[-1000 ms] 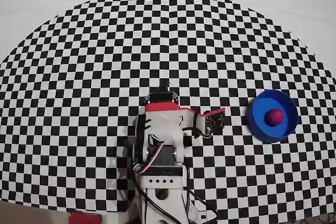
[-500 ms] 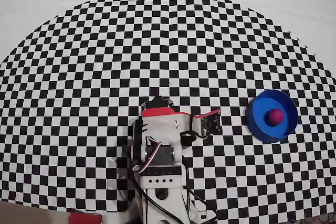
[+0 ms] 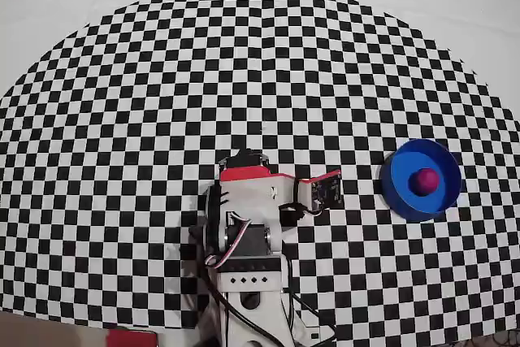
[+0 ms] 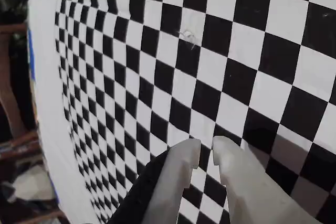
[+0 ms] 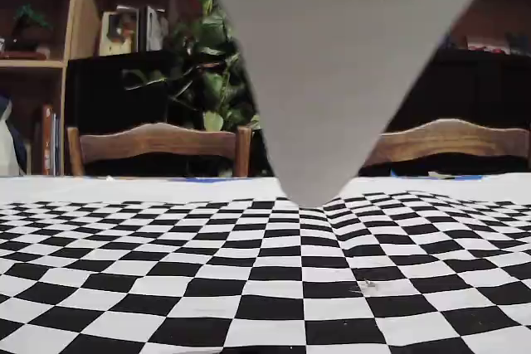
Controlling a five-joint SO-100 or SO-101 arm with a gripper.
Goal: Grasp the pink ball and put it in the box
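We see the smooth pink ball (image 3: 423, 182) inside the round blue box (image 3: 400, 190); the gripper (image 4: 206, 145), nearly closed, holds nothing.

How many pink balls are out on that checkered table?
1. The pink ball sits inside the blue tub, at the right in the overhead view. The arm could hide another beneath it.

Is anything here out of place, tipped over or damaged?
Nothing stands out. The ball lies inside the upright box, and the gripper is empty over the checkered cloth.
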